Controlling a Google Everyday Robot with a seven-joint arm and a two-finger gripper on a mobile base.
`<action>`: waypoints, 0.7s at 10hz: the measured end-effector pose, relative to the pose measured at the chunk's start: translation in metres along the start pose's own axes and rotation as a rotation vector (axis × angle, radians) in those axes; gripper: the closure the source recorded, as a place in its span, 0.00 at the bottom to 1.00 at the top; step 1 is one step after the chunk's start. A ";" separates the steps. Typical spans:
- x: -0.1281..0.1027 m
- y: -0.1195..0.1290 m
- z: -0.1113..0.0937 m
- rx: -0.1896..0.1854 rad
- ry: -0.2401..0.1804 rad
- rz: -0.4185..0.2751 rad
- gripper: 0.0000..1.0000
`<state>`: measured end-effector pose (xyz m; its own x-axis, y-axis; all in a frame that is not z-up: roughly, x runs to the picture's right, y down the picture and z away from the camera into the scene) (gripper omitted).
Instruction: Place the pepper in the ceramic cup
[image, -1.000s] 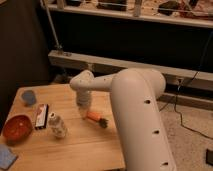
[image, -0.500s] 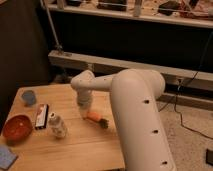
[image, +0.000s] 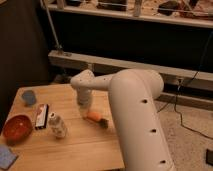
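The pepper (image: 95, 118) is small and orange with a dark stem end pointing right. It lies on the wooden table (image: 75, 150) near the middle. My gripper (image: 84, 111) is partly open and reaches down to the tabletop right at the pepper's left end. Whether it touches or grips the pepper I cannot tell. The ceramic cup (image: 28, 96) is small, round and blue-grey. It stands near the table's far left corner, well away from the gripper.
A wide red bowl (image: 16, 127) sits at the left edge. A dark and white packet (image: 41, 116) and a pale plastic bottle (image: 56, 125) lie between bowl and pepper. A blue object (image: 6, 156) is at the front left corner. My white arm (image: 140, 115) covers the table's right side.
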<state>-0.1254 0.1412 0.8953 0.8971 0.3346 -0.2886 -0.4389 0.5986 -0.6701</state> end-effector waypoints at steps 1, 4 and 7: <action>-0.001 -0.001 -0.001 -0.001 -0.003 0.002 0.64; -0.006 -0.001 -0.002 -0.001 -0.009 -0.002 0.64; -0.011 -0.003 -0.007 0.001 -0.019 -0.004 0.64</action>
<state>-0.1340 0.1303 0.8957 0.8976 0.3462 -0.2730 -0.4356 0.6008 -0.6702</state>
